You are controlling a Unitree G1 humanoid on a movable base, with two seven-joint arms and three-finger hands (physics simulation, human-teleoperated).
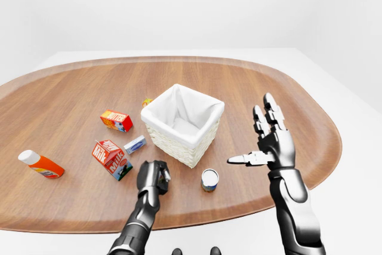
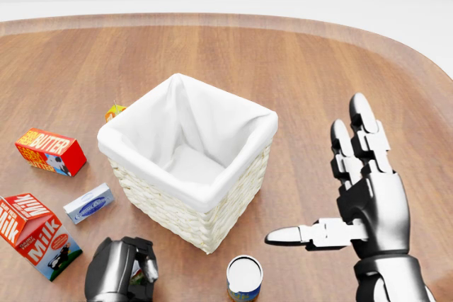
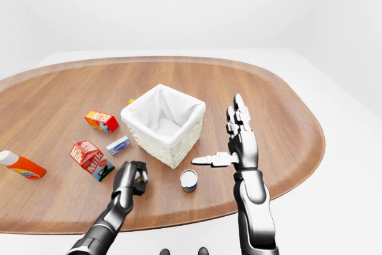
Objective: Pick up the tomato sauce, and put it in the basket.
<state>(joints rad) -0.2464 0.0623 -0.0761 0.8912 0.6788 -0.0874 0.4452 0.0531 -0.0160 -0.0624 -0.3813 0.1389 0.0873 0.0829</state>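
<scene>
Currently, step in hand: grasping the can, ahead of the lift.
Left-eye view, left hand (image 1: 153, 177): fingers curled over the tomato sauce can, which is almost wholly hidden beneath them.
Left-eye view, right hand (image 1: 271, 144): released, fingers spread, holding nothing.
Head view, basket (image 2: 185, 211): upright, white-lined, just up and right of the clenched hand.
Head view, second can (image 2: 245, 277): standing apart, untouched.
Right-eye view, table (image 3: 286, 123): can apparently not yet lifted.
Next move: raise the can above the rim, carry it over the lining, release.
</scene>
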